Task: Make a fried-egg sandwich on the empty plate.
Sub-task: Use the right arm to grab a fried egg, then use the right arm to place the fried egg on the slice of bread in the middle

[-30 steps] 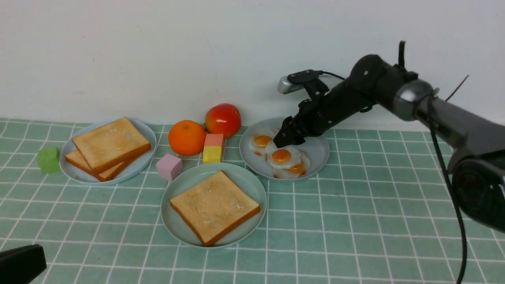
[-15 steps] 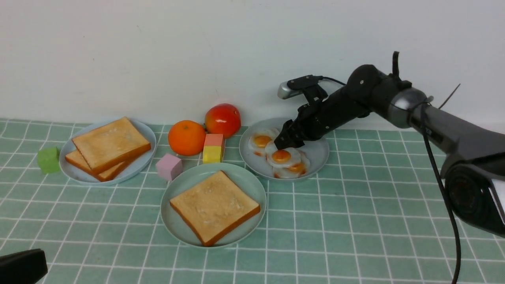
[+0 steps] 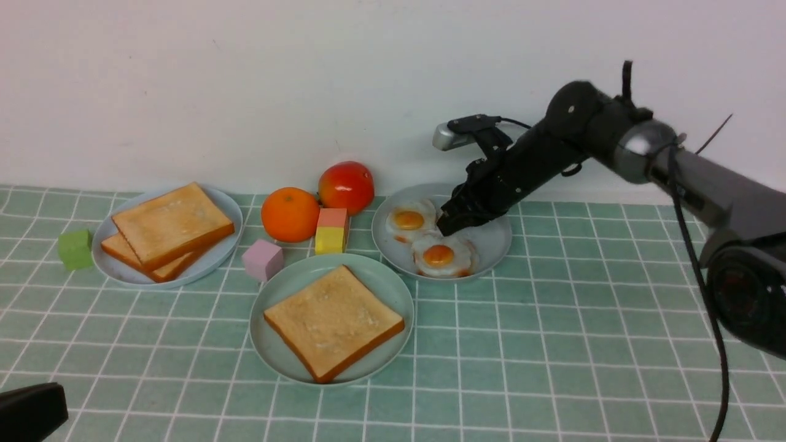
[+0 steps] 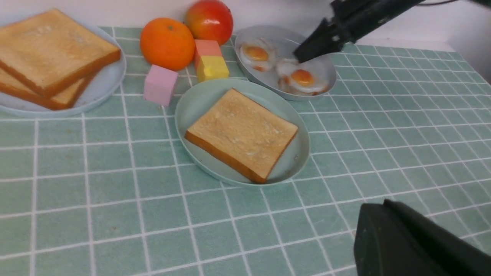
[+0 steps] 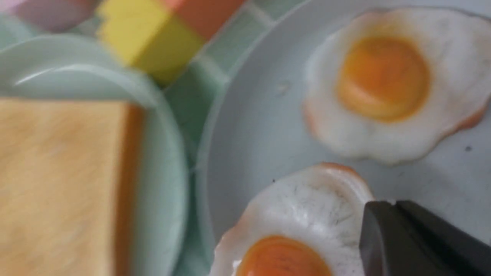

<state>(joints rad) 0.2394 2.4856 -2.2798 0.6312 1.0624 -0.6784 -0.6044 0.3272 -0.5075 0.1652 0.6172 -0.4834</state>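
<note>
front view has the mint-green plate (image 3: 270, 294) nearest the robot on the green tiled surface (image 3: 552, 344), with one toast slice (image 3: 333, 320) lying flat on it. behind it and to the right sits the greyish-blue plate (image 3: 494, 236) with three fried eggs, one mostly hidden under the near one. the near egg (image 3: 439, 255) lies by that plate's front rim and the far egg (image 3: 409, 219) toward its left side, their whites close together. the right arm (image 3: 614, 141) reaches in from the right. the right fingers (image 3: 451, 224) are drawn together into one narrow point at the back edge of the near egg's white. right wrist view shows that tip lying on the rim of the white; whether it pinches the egg i cannot tell. on the left, the light blue plate (image 3: 224, 253) holds two stacked toast slices (image 3: 172, 224), the upper one skewed. between the plates stand an orange (image 3: 290, 213), a red fruit (image 3: 347, 186), a pink block (image 3: 263, 259) and a yellow-and-coral block (image 3: 332, 231). a green block (image 3: 75, 248) lies left of the light blue plate. the left fingers (image 4: 383, 218) hang low at the near left, closed, well apart from every plate.
</note>
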